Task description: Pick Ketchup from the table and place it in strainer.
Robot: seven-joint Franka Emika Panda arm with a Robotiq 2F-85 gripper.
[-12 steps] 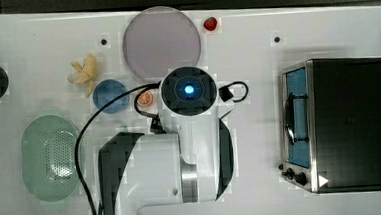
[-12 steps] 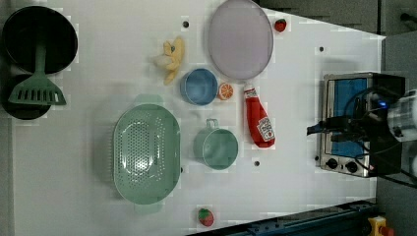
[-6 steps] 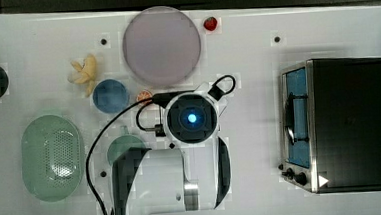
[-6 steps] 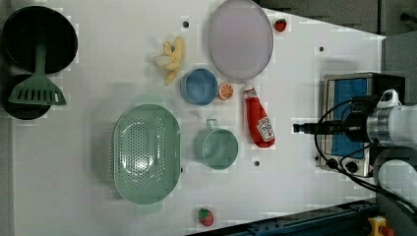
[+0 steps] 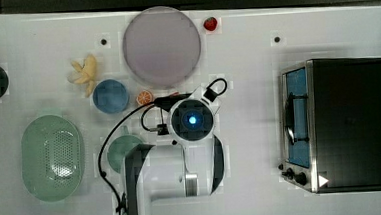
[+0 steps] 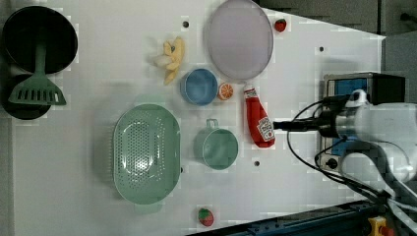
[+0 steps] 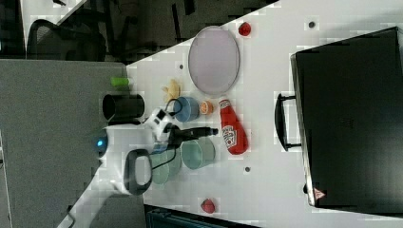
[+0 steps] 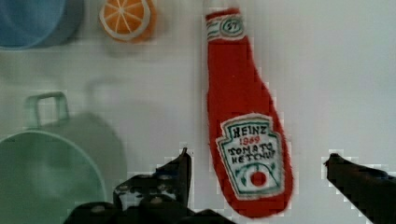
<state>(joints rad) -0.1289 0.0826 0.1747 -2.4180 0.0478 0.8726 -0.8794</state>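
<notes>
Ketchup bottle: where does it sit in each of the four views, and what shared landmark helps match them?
Top view: Ketchup mostly under the arm; a red sliver beside the orange slice.
Left view: Ketchup lying flat, right of the mint cup.
Right view: Ketchup below the lilac plate.
Wrist view: Ketchup centre, lying flat.
Shared landmark: the orange slice near its cap.

The Ketchup (image 8: 247, 140) below my wrist looks matt and slightly fuzzy at its edges, like felt, with a felt label. My fingers (image 8: 359, 179) are dull black. The strainer (image 6: 146, 152) is smooth pale plastic, its floor perforated. The table (image 6: 98, 196) is plain matt white. The oven (image 5: 347, 123) shows brushed metal trim around a dark, faintly glossy top.
</notes>
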